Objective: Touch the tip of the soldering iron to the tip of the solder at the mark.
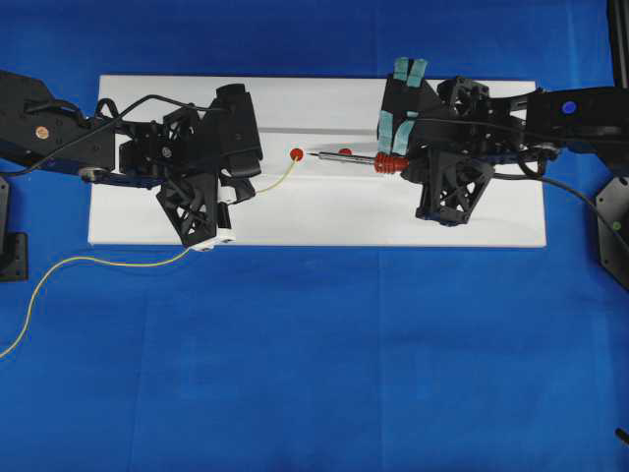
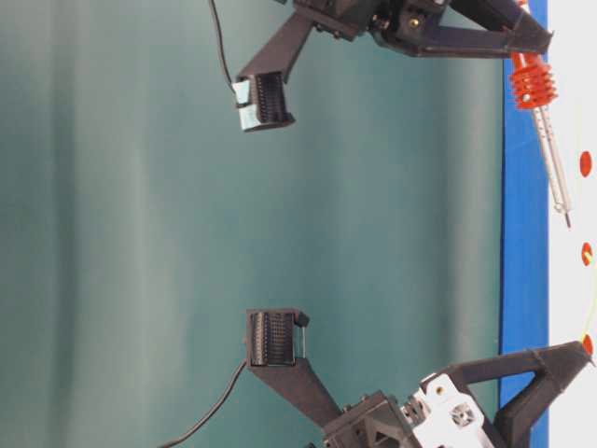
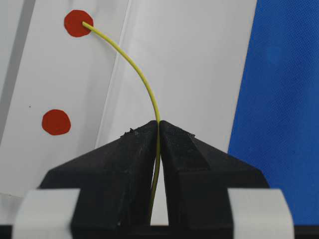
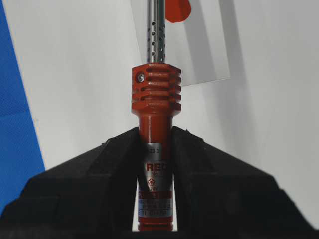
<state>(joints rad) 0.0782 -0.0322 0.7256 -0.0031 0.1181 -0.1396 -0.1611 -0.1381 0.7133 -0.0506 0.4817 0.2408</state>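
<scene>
Fingers point(image 3: 119, 169) on solder point(image 3: 134, 67), iron point(image 4: 155, 94)

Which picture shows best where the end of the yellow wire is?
The left wrist view: the yellow wire curves from the shut left gripper and ends on a red dot. The overhead view shows it smaller; the table-level view, faintly at the edge; the right wrist view, not at all.
</scene>
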